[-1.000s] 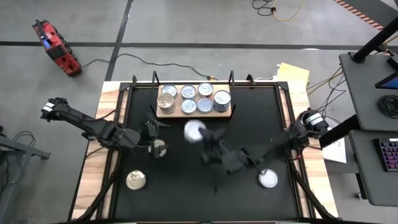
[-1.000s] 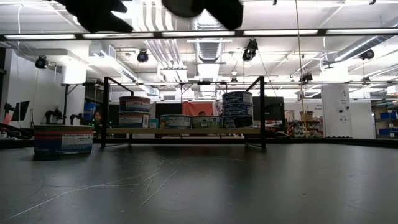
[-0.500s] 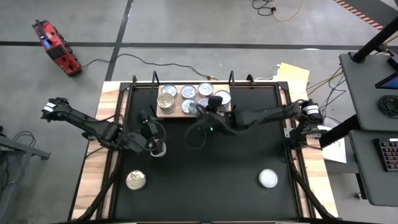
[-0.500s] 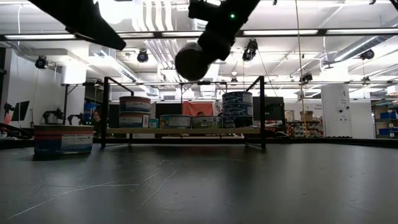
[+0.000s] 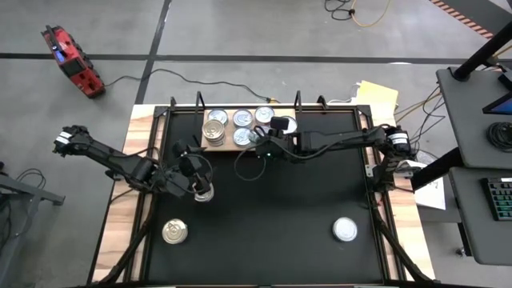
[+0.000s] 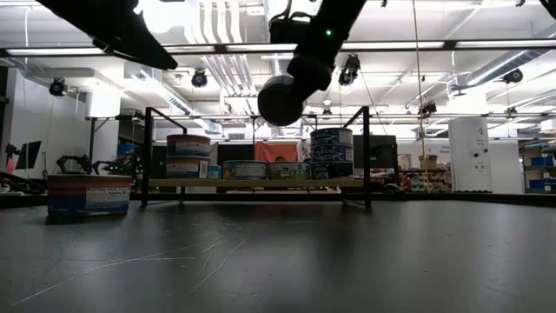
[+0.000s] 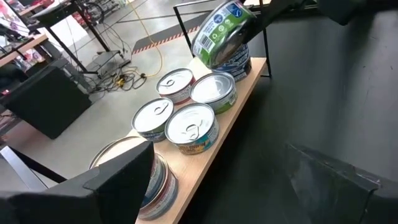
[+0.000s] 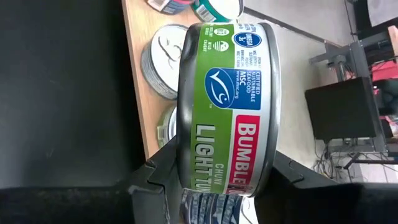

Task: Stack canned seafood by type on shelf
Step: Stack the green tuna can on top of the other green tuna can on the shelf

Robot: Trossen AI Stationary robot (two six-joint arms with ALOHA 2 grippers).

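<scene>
The right gripper (image 5: 262,142) reaches over the shelf (image 5: 226,145); 3 cans (image 5: 175,232) lie on the black table (image 5: 320,192).

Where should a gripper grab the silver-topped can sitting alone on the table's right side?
Grip its curved side wall from straight above, fingers straddling the lid. The silver-topped can stands upright on the black table with nothing near it, so any opposite sides are free. The right gripper is occupied, holding a green-labelled can over the shelf; the left gripper hovers by another can.

Overhead looks straight down; low camera sits at tabletop level — both share the shelf (image 5: 249,132), wrist cameras close.
</scene>
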